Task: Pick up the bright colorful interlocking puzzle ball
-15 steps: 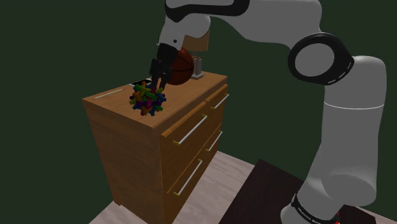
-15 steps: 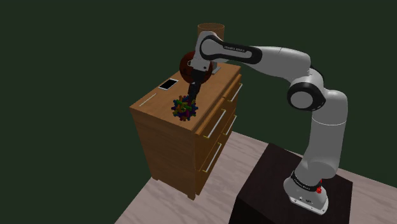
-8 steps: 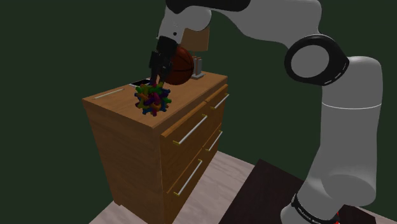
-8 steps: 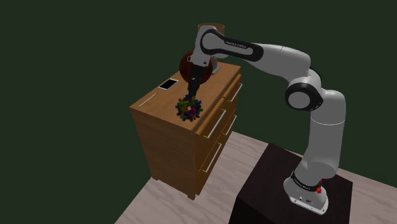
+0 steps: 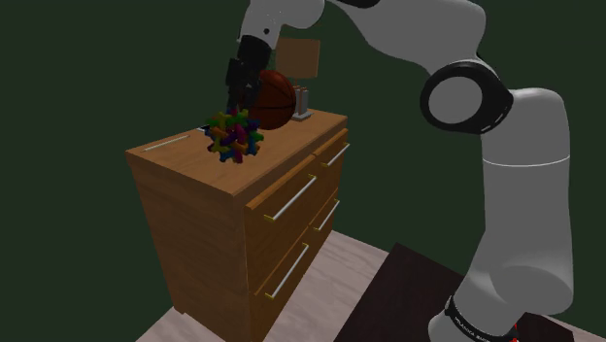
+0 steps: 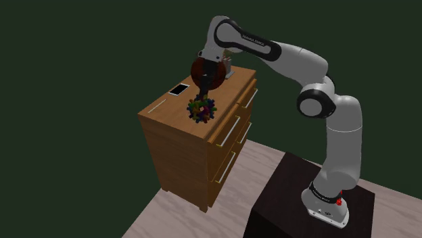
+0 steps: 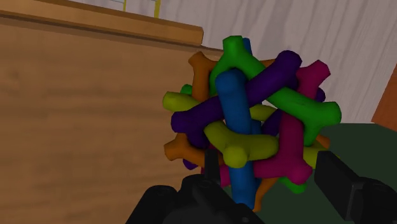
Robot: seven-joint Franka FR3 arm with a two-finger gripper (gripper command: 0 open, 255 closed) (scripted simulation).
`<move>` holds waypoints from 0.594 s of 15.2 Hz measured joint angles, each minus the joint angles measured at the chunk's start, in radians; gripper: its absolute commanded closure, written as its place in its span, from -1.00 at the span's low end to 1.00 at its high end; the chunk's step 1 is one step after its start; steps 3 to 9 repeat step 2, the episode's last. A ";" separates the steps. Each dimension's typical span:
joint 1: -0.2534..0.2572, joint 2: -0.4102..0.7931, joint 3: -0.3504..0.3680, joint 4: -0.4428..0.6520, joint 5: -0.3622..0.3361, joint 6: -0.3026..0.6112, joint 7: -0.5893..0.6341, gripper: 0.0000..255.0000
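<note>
The puzzle ball (image 5: 233,136) is a cluster of interlocking green, blue, purple, orange, yellow and magenta pieces. It hangs just above the top of the wooden dresser (image 5: 175,155), near the drawer-side edge. My black gripper (image 5: 236,110) comes down on it from above and is shut on it. In the second exterior view the puzzle ball (image 6: 201,109) hangs under the gripper (image 6: 201,94), off the dresser top (image 6: 162,111). In the wrist view the puzzle ball (image 7: 254,121) sits between the two fingers (image 7: 203,197) of the gripper (image 7: 273,191), with the wooden top behind it.
A reddish-brown basketball (image 5: 276,99) rests on the dresser right behind the gripper, beside a small grey object (image 5: 304,103) with a round tan lampshade above it. A flat white card (image 6: 178,89) lies on the top's far side. The dark stand (image 6: 297,196) stands on the pale floor.
The gripper has risen with the puzzle ball in it. The ball left the dresser top and now hangs a little higher and closer to the basketball.
</note>
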 measured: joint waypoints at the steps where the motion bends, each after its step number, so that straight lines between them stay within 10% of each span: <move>1: -0.001 0.008 0.001 0.027 0.001 -0.017 0.008 1.00; 9: -0.003 0.017 0.002 0.048 0.002 -0.028 0.013 1.00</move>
